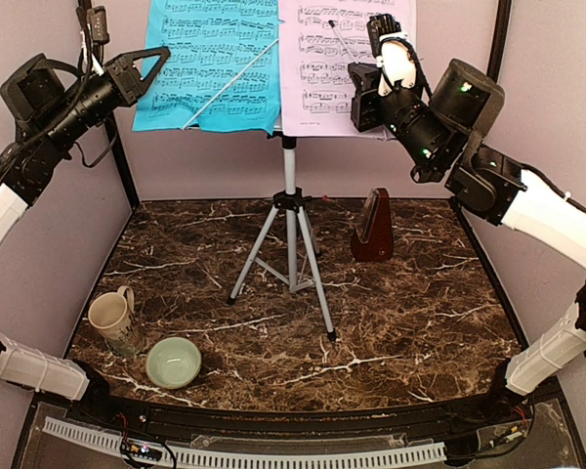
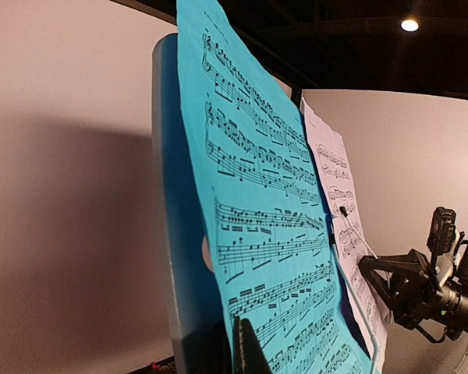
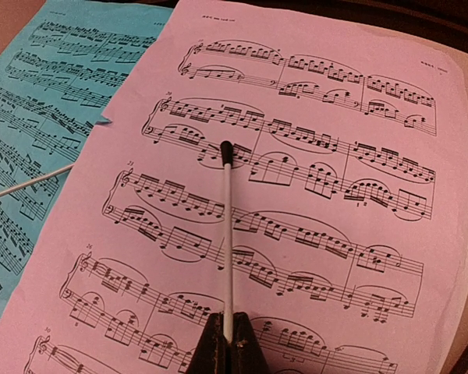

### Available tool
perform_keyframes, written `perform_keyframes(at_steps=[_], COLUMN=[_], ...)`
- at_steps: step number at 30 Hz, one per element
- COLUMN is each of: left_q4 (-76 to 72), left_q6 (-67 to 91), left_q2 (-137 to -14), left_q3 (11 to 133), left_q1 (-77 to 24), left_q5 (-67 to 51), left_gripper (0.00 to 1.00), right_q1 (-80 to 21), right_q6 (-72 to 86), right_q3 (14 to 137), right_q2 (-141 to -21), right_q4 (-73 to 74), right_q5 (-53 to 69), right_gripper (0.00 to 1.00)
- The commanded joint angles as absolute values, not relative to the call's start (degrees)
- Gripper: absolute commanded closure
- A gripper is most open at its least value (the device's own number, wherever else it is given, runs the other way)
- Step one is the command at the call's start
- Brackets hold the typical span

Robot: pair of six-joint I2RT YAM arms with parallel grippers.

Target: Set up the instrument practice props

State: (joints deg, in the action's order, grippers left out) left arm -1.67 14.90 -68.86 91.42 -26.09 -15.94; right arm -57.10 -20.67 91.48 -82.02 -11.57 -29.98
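The silver tripod music stand (image 1: 290,225) stands mid-table, and its desk (image 2: 175,195) carries a blue sheet-music page (image 1: 210,59) on the left and a pink page (image 1: 322,68) on the right. My left gripper (image 1: 156,59) is raised at the blue page's (image 2: 265,218) left edge. Its fingers (image 2: 249,351) are shut on that edge, one in front and one behind. My right gripper (image 3: 228,331) is shut on a thin white page-holder rod (image 3: 228,234) lying across the pink page (image 3: 312,195). The dark-red pyramid metronome (image 1: 373,227) stands right of the tripod.
A beige mug (image 1: 110,318) and a pale green bowl (image 1: 173,362) sit at the near left of the marble tabletop (image 1: 410,322). A second white holder rod (image 1: 230,86) crosses the blue page. The tripod legs spread across the table's middle.
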Motion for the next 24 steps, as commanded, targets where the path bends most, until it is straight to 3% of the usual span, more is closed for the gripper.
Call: perform_keyframes(at_steps=[1, 15, 20, 24], left_q4=[-2.82, -3.43, -3.35, -2.29], left_q6=[13.0, 10.72, 10.75, 10.61], left_q2=[-69.32, -68.98, -67.68, -66.46], left_q3=[93.53, 93.2, 92.3, 92.0], left_q1=[-25.72, -25.71, -25.7, -25.75], left_q5=[-14.18, -13.16, -12.81, -12.15], left_gripper=[1.0, 1.0, 0.66, 0.59], right_q1=[-56.78, -56.78, -56.78, -56.78], right_q6=[-20.41, -20.74, -20.72, -20.51], right_q3=[91.14, 91.2, 91.21, 91.36], right_q2=[-81.91, -81.65, -81.41, -81.15], right_q4=[-13.56, -13.52, -13.5, -13.16], right_q5=[-31.59, -31.65, -30.87, -29.71], right_gripper=[1.0, 1.0, 0.82, 0.77])
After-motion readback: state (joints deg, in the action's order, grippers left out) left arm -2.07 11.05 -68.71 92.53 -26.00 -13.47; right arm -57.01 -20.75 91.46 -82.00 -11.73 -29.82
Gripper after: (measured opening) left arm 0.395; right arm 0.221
